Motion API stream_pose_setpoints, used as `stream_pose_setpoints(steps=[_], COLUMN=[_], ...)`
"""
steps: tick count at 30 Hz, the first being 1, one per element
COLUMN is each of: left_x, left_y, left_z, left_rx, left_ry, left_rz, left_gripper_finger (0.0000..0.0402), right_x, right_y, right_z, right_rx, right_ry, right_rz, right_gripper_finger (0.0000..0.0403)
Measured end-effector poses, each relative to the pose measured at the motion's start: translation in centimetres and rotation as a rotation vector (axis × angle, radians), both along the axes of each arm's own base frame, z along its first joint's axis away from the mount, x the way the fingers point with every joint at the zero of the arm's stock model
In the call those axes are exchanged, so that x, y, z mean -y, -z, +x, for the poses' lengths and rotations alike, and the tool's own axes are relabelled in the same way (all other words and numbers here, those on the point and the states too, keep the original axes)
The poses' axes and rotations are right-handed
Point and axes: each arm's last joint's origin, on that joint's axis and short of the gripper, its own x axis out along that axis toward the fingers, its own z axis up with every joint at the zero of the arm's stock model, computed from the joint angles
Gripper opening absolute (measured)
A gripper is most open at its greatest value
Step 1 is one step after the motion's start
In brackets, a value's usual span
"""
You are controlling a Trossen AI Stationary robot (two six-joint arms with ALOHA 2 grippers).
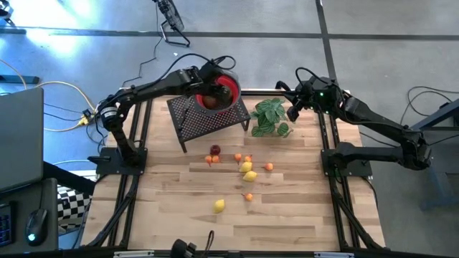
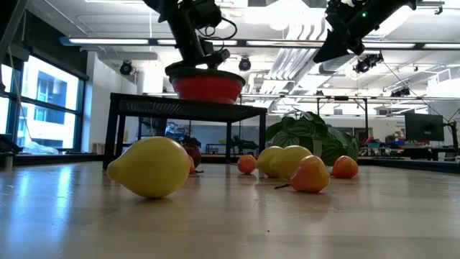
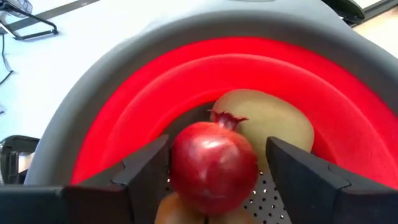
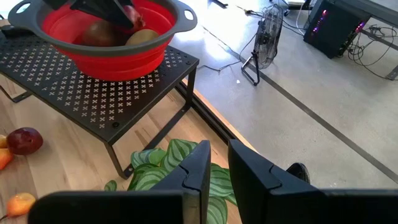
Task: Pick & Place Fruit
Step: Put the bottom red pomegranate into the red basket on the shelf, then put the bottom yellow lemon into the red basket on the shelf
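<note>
Across the wooden surface (image 1: 287, 215), past scattered fruit (image 1: 247, 172), the left gripper (image 3: 214, 171), jaws parted around a pomegranate (image 3: 213, 167), hovers inside the red bowl (image 1: 231, 87), where an early retreat could flick it out, while the right gripper (image 4: 214, 163) waits nearly closed above the plant (image 1: 271, 116).

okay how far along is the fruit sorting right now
Done: a few pieces lie in the red colander. In hand: the left gripper is over it, fingers apart either side of a pomegranate. Left: lemons, small orange fruit and a red fruit on the table.
</note>
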Motion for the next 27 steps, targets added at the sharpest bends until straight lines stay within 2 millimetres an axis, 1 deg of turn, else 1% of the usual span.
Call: stream_pose_setpoints(steps=[5, 8, 10, 13, 17, 21, 24, 27], left_x=[0.0, -0.1, 0.0, 0.1, 0.3, 1.3, 2.5, 4.0], left_y=[0.0, -0.1, -0.7, -2.7, -6.1, -9.5, -11.2, -12.0], left_z=[0.0, 0.0, -0.1, -0.1, -0.4, -0.4, -0.2, 0.2], left_rx=[-0.001, 0.012, 0.022, 0.051, 0.081, 0.141, 0.165, 0.164], left_ry=[0.001, 0.001, 0.003, 0.034, 0.081, 0.146, 0.201, 0.259], left_rz=[0.001, 0.008, 0.015, 0.065, 0.125, 0.204, 0.245, 0.265], left_gripper_finger=[0.029, 0.0295, 0.0296, 0.0296, 0.0296, 0.0296, 0.0294, 0.028], right_x=[0.0, 0.0, 0.0, 0.0, 0.0, 0.0, 0.0, 0.0], right_y=[0.0, 0.0, 0.0, 0.0, 0.0, 0.0, 0.0, 0.0], right_z=[0.0, 0.0, 0.0, 0.0, 0.0, 0.0, 0.0, 0.0], right_rx=[0.0, 0.0, 0.0, 0.0, 0.0, 0.0, 0.0, 0.0], right_ry=[-0.001, 0.0, 0.0, -0.001, -0.001, -0.001, -0.001, -0.001], right_rz=[0.0, 0.0, 0.0, 0.0, 0.0, 0.0, 0.0, 0.001], right_gripper_finger=[0.005, 0.005, 0.005, 0.005, 0.005, 0.005, 0.005, 0.005])
